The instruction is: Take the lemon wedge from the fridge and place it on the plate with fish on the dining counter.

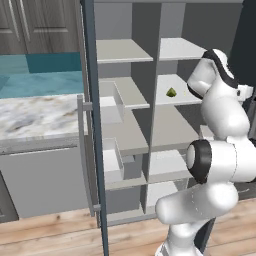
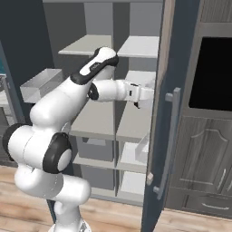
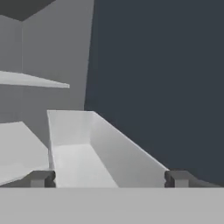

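The gripper [image 3: 107,178], fingers apart, faces a door bin [image 3: 87,153] inside the fridge [image 1: 95,150].

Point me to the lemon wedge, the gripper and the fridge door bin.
lemon wedge [image 1: 171,92]: left base view, middle of the wedge.
gripper [image 3: 109,178]: hand view, midway between the open fingertips.
door bin [image 3: 83,164]: hand view, its pale floor.

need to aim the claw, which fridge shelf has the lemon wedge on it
The right-hand column's second shelf from the top: the lemon wedge sits there; the other shelves look bare.
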